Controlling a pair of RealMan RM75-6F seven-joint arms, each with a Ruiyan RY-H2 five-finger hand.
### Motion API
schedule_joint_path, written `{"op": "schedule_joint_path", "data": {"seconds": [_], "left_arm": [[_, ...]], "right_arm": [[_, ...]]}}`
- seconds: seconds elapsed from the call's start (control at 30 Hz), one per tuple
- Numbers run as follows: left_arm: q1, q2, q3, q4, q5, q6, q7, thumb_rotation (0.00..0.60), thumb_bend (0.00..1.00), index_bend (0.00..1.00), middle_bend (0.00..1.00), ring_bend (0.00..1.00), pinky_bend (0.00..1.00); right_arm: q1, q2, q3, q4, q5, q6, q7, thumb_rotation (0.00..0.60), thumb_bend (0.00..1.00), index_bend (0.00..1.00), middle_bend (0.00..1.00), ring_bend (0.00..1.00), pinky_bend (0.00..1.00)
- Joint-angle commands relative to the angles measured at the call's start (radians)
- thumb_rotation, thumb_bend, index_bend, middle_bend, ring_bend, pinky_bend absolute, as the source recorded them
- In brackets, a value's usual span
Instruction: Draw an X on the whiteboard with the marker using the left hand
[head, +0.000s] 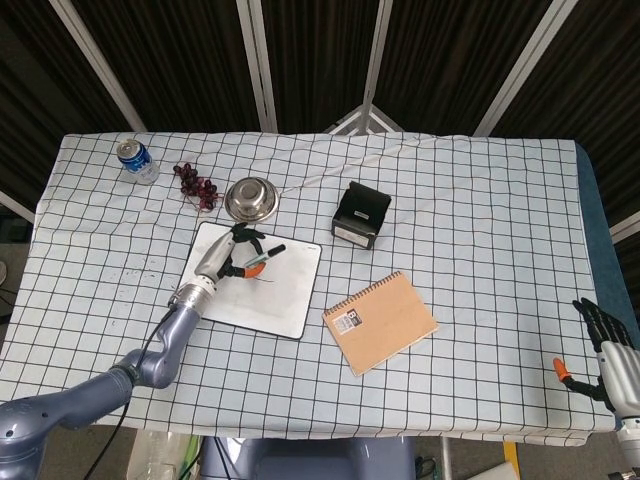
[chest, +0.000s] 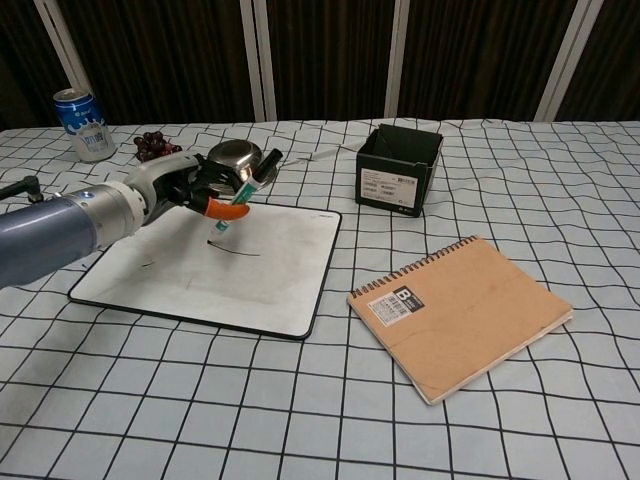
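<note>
The whiteboard (head: 285, 300) (chest: 280, 285) lies flat on the checked cloth, left of centre. My left hand (head: 228, 258) (chest: 190, 187) is over its far left part and grips the marker (head: 258, 257) (chest: 243, 192), a green pen with a black cap. The marker leans with its cap toward the right and its tip near the board. A short dark stroke (chest: 236, 249) shows on the board just right of the tip. My right hand (head: 604, 350) hangs at the table's near right corner, fingers spread, holding nothing.
A tan spiral notebook (head: 380, 322) (chest: 462, 312) lies right of the board. Behind it stands a black box (head: 360, 214) (chest: 399, 166). A steel bowl (head: 251, 197) (chest: 236, 156), grapes (head: 197, 185) (chest: 151, 145) and a blue can (head: 135, 160) (chest: 82, 124) line the far left side.
</note>
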Motion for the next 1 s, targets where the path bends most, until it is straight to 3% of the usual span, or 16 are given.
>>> {"op": "schedule_joint_path", "data": {"seconds": [0.03,0.2,0.5,1.0], "left_arm": [[0.001,0.015,-0.008,0.03,0.001,0.005,-0.017,0.6,0.53,0.72,0.25,0.04,0.07],[0.005,0.042,-0.036,0.025,-0.004,0.028,-0.05,0.6,0.53,0.72,0.25,0.04,0.07],[0.009,0.088,-0.067,-0.086,-0.031,0.042,-0.067,0.6,0.53,0.72,0.25,0.04,0.07],[-0.044,-0.027,-0.058,-0.062,-0.106,0.012,0.012,0.6,0.53,0.72,0.25,0.04,0.07]], "right_arm": [[0.0,0.0,0.001,-0.001,0.0,0.001,0.0,0.6,0.35,0.0,0.0,0.0,0.0],[0.001,0.0,0.001,-0.003,-0.004,0.001,0.002,0.6,0.35,0.0,0.0,0.0,0.0],[0.004,0.001,-0.002,-0.006,-0.016,-0.001,0.011,0.6,0.35,0.0,0.0,0.0,0.0],[0.005,0.006,-0.003,-0.004,-0.013,-0.009,0.028,0.6,0.35,0.0,0.0,0.0,0.0]]}}
